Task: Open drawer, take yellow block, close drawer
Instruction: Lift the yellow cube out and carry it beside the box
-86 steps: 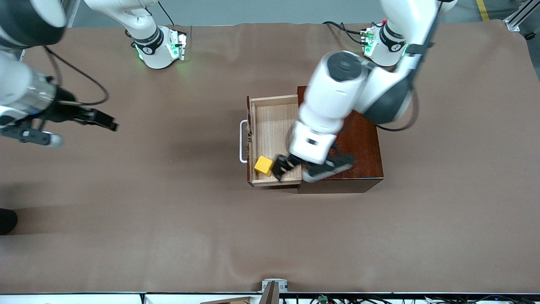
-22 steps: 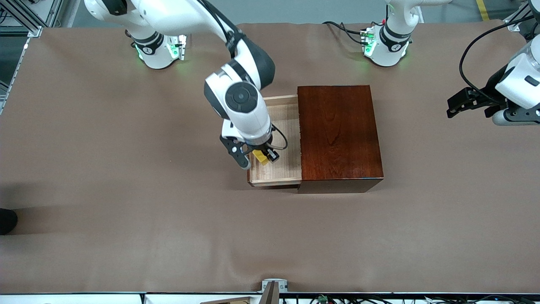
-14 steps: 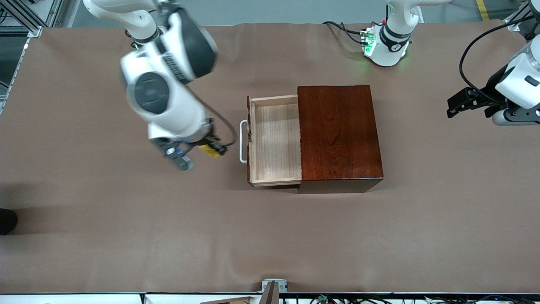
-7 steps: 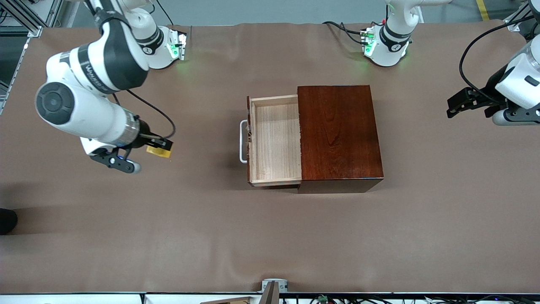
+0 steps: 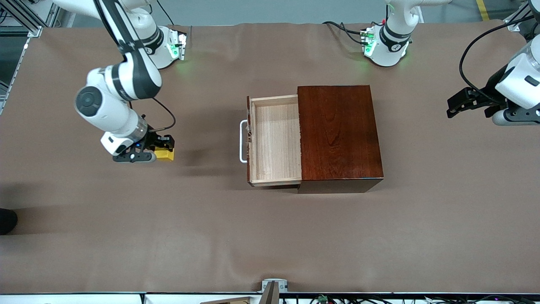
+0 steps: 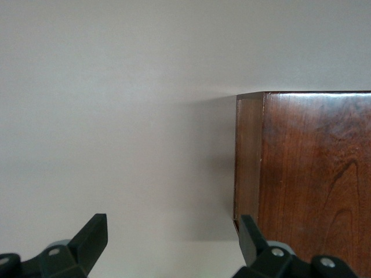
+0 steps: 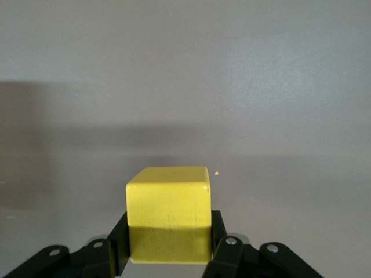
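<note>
The table (image 5: 270,236), covered in brown cloth, fills the front view. The box (image 5: 339,135), dark reddish-brown and glossy, sits on it near the middle, somewhat toward the left arm's end. The drawer (image 5: 276,141) stands pulled out of the box toward the right arm's end; its pale wooden floor is bare, and its white handle (image 5: 242,141) points toward the right arm's end.

The right arm (image 5: 118,90) reaches down from its base over the table toward its own end, well apart from the drawer. The left arm (image 5: 517,86) waits at its own end of the table, clear of the box.

The left gripper (image 5: 457,104) hangs over the bare cloth there, its fingers (image 6: 90,240) spread wide with nothing between them; in the left wrist view a corner of the box shows between and past them.

The right gripper (image 5: 162,145) is well above the cloth and clamped on the block (image 5: 164,154), one finger (image 7: 223,246) on each side of it.

The block, a small bright yellow cube, is out of the drawer, at the right gripper's tips well above the table. It does not touch the cloth. In the right wrist view it sits squarely between the fingers, its top face level.
</note>
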Controlling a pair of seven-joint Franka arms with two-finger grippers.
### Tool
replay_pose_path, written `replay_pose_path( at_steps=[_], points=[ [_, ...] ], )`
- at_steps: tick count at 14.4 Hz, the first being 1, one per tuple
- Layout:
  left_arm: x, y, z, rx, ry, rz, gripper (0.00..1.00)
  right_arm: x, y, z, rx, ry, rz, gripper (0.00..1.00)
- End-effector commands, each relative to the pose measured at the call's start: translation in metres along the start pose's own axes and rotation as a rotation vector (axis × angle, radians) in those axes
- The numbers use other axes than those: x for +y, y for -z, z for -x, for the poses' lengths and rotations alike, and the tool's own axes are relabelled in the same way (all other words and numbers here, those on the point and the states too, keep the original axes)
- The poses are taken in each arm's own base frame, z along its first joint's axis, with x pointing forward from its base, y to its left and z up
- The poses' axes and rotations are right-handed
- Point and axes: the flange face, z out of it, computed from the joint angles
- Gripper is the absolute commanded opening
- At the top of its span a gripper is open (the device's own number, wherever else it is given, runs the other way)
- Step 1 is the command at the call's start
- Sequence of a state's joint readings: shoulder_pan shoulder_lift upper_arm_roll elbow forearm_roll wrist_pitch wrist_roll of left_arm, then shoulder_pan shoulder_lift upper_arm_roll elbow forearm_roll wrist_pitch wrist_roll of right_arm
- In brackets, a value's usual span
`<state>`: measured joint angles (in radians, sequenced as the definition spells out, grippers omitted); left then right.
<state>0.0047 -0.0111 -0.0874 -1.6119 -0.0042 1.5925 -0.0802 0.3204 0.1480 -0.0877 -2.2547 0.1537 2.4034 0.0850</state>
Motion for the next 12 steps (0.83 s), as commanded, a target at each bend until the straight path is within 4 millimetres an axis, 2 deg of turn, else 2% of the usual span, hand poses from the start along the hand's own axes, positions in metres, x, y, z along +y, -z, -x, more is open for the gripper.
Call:
replay_pose_path(
  at_steps=[1,3,6,10,12],
  points=[
    [-0.001,0.004,-0.002,0.008,-0.02,0.003,1.0,0.02,-0.025,0.002,-0.006,0.057,0.016,0.13],
    [-0.002,0.004,-0.002,0.008,-0.019,0.003,1.0,0.034,-0.043,0.005,-0.016,0.071,0.023,0.13],
    [-0.001,0.004,-0.002,0.008,-0.02,0.003,1.0,0.046,-0.068,0.032,0.002,0.058,0.034,0.11],
    [-0.002,0.003,-0.002,0.007,-0.019,0.003,1.0,0.053,-0.079,0.06,-0.036,0.044,0.036,0.11],
    [-0.002,0.003,-0.002,0.006,-0.016,0.004,1.0,0.061,-0.081,0.064,-0.044,0.028,0.035,0.11]
  ],
)
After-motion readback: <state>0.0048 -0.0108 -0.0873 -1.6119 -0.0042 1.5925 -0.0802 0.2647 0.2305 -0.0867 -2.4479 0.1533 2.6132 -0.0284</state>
